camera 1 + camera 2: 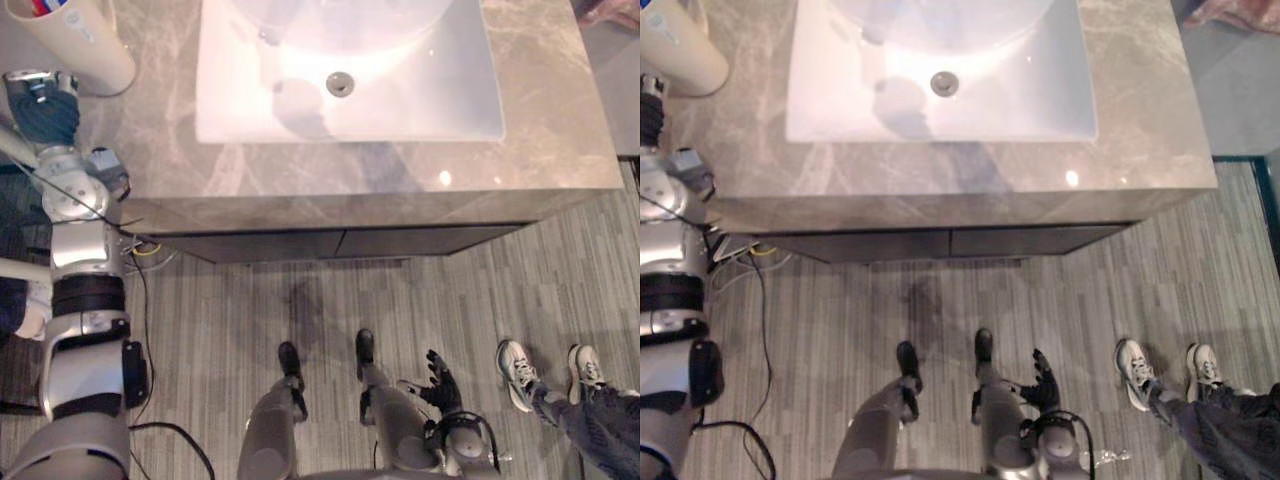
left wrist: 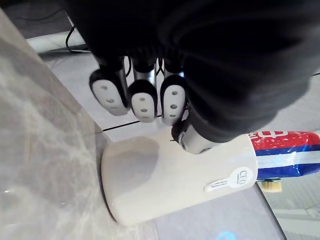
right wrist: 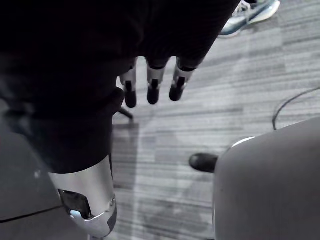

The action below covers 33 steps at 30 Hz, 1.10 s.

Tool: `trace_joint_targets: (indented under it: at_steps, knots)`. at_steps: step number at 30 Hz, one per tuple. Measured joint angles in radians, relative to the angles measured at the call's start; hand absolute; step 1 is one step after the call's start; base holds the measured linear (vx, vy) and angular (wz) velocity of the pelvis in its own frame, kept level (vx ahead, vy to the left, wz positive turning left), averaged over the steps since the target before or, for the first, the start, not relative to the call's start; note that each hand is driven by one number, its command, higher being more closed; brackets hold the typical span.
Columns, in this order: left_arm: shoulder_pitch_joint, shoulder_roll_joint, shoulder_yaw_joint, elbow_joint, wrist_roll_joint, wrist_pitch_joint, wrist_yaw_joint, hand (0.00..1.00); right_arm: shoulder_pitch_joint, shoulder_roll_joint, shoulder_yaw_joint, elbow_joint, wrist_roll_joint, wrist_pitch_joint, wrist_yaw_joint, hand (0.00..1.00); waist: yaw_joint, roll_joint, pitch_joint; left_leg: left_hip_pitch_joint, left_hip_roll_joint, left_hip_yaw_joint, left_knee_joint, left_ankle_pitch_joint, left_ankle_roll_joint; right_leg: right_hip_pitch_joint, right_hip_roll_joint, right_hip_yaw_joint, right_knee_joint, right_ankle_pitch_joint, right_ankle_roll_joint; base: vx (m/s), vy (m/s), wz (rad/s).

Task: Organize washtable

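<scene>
- Left eye view: the cream cup (image 1: pixel 75 40), the thing to be tidied, stands upright at the far left of the grey marble surface (image 1: pixel 540 130), left of the white basin (image 1: pixel 350 100). The left robot hand (image 1: pixel 45 110) sits just on its near side. The right robot hand (image 1: pixel 440 385) hangs low over the floor (image 1: pixel 230 300), with a person's shoes (image 1: pixel 518 372) to its right.
- Right eye view: the layout is the same. The left arm comes in from the near left, so the approach to the cup is best made from that side.
- Left wrist view: the fingers (image 2: pixel 142 97) are loosely bent, apart and clear of the cup, holding nothing. The thumb (image 2: pixel 192 142) lies over the cup's wall, but contact is unclear. A red-and-blue tube (image 2: pixel 287 152) pokes out of the cup's mouth. I judge the step to be taking the cup. Wrap the wall at mid-height, below the rim, and keep the cup upright so the contents stay in.
- Right wrist view: this hand's fingers are straight, relaxed and empty, and it is best left idle.
</scene>
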Motion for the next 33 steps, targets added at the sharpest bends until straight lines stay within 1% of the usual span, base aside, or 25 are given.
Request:
trace_joint_targets:
  at_steps: [7, 10, 13, 14, 15, 20, 27, 33]
  knots:
    - [0.0, 0.0, 0.0, 0.0, 0.0, 0.003, -0.001, 1.0, 0.001, 0.0, 0.0, 0.0, 0.0, 0.0, 0.0, 0.0, -0.002, 0.0, -0.002, 0.012, 0.001, 0.0, -0.021, 0.012, -0.001, 0.002, 0.003, 0.001, 0.0, 0.001, -0.001, 0.0, 0.0, 0.0]
    - [-0.003, 0.004, 0.0, 0.0, 0.0, 0.003, -0.001, 1.0, 0.001, 0.0, 0.0, 0.0, 0.0, 0.0, 0.0, 0.0, -0.004, 0.0, -0.002, 0.017, 0.001, 0.001, -0.035, 0.02, -0.002, -0.001, 0.006, 0.001, 0.0, 0.009, -0.011, 0.01, -0.002, -0.01]
    - [-0.026, 0.02, 0.0, 0.018, 0.0, 0.005, -0.002, 1.0, 0.0, 0.001, 0.002, 0.0, 0.0, 0.001, 0.0, 0.0, -0.005, 0.0, -0.002, 0.016, 0.007, 0.005, -0.044, 0.028, -0.003, -0.01, 0.013, 0.004, -0.002, 0.027, -0.006, 0.01, -0.005, -0.07]
    - [-0.033, 0.03, 0.0, 0.022, 0.0, 0.01, -0.002, 1.0, 0.0, 0.001, 0.003, 0.0, 0.0, 0.001, 0.0, 0.0, -0.005, 0.0, -0.003, 0.017, 0.013, 0.007, -0.044, 0.029, -0.004, -0.011, 0.018, 0.004, -0.003, 0.037, -0.013, 0.01, -0.005, -0.06]
    - [-0.047, 0.033, 0.0, 0.025, 0.0, 0.011, -0.002, 1.0, 0.001, 0.001, 0.005, 0.0, 0.0, 0.001, -0.001, 0.0, -0.005, -0.001, -0.003, 0.016, 0.018, 0.008, -0.044, 0.029, -0.004, -0.011, 0.021, 0.004, -0.005, 0.044, -0.012, 0.02, -0.005, -0.04]
    - [-0.078, 0.05, 0.0, 0.026, 0.0, 0.02, -0.001, 1.0, 0.001, 0.002, 0.007, -0.006, 0.0, 0.002, -0.001, 0.0, -0.004, -0.001, -0.003, 0.014, 0.021, 0.012, -0.048, 0.031, -0.005, -0.011, 0.024, 0.006, -0.014, 0.044, -0.012, 0.02, -0.007, -0.01]
    - [-0.119, 0.061, 0.0, 0.043, -0.001, 0.024, -0.002, 1.0, 0.007, 0.007, 0.008, -0.049, 0.0, 0.003, -0.001, 0.0, 0.001, -0.001, -0.009, 0.012, 0.051, 0.02, -0.052, 0.041, -0.021, -0.017, 0.051, 0.007, -0.014, 0.05, -0.011, 0.04, -0.043, -0.04]
    - [-0.165, 0.061, 0.0, 0.095, -0.013, 0.044, -0.005, 1.0, 0.008, 0.008, 0.008, -0.049, 0.0, 0.005, -0.001, 0.0, 0.007, -0.001, -0.026, 0.012, 0.054, 0.021, -0.07, 0.047, -0.029, -0.023, 0.056, 0.006, -0.017, 0.05, -0.011, 0.02, -0.021, 0.0]
